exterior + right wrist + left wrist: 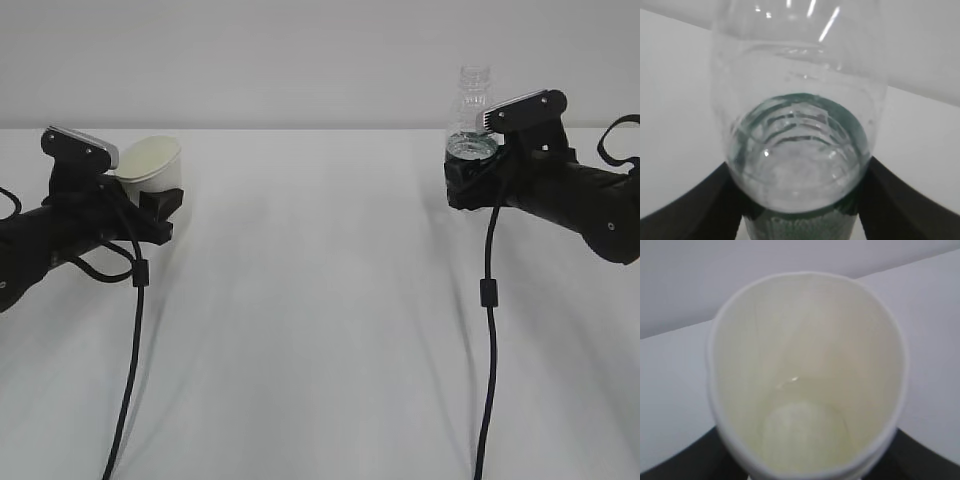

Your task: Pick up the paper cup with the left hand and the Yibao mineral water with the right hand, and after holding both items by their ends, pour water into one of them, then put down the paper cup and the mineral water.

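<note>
The paper cup (152, 165) sits clamped between the fingers of the left hand (150, 212), tilted with its cream mouth facing back toward that hand's wrist. The Yibao mineral water (471, 112) stands upright, gripped low on its body by the right hand (470, 178), its open neck rising above the fingers. Both hands are over the white worktop (320, 300), well apart.

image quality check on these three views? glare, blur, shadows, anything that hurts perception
Exterior view: even, soft light, only faint shadows on the table, sharp enough. Left wrist view: the paper cup fills the frame, soft focus, its rim looking squashed oval; one tiny glint inside. Right wrist view: the Yibao mineral water is close and blurred, with streaky highlights on the clear plastic; end effector fingers are dark, featureless edges.
</note>
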Available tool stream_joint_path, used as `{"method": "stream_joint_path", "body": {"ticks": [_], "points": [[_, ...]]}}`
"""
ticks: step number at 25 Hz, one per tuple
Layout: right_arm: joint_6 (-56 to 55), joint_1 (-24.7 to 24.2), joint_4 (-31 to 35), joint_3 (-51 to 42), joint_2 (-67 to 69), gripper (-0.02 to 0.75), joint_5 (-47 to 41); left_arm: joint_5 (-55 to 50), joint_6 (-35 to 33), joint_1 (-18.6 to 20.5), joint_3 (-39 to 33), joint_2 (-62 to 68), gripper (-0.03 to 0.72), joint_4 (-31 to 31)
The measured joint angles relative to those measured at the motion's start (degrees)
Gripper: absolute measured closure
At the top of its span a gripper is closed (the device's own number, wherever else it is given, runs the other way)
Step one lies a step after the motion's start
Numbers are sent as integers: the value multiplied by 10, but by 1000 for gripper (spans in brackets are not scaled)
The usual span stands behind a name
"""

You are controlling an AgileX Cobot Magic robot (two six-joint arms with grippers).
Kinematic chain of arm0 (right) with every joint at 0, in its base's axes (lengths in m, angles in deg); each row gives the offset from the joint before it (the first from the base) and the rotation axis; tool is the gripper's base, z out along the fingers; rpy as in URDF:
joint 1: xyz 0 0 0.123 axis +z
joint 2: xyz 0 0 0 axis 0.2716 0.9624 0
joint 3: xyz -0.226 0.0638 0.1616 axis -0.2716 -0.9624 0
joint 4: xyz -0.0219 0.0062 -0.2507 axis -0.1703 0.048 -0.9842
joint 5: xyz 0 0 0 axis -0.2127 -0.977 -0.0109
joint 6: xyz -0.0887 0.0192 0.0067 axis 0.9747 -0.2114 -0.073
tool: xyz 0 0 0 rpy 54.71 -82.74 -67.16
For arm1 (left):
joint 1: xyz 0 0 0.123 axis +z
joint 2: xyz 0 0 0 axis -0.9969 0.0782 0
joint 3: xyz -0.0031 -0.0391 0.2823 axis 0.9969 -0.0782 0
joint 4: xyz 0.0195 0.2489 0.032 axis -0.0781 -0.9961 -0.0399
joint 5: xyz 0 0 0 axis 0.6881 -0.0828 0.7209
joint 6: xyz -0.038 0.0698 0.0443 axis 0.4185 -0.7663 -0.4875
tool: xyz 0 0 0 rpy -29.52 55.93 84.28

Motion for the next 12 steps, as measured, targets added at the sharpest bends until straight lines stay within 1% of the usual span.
{"method": "stream_joint_path", "body": {"ticks": [2, 4, 12], "points": [[11, 0, 29, 0, 10, 248, 19, 0, -10, 0, 0, 0, 282, 23], [16, 0, 43, 0, 19, 248, 34, -1, -18, 0, 0, 0, 282, 37], [50, 0, 76, 0, 39, 248, 69, 11, -30, 0, 0, 22, 279, 76]]}}
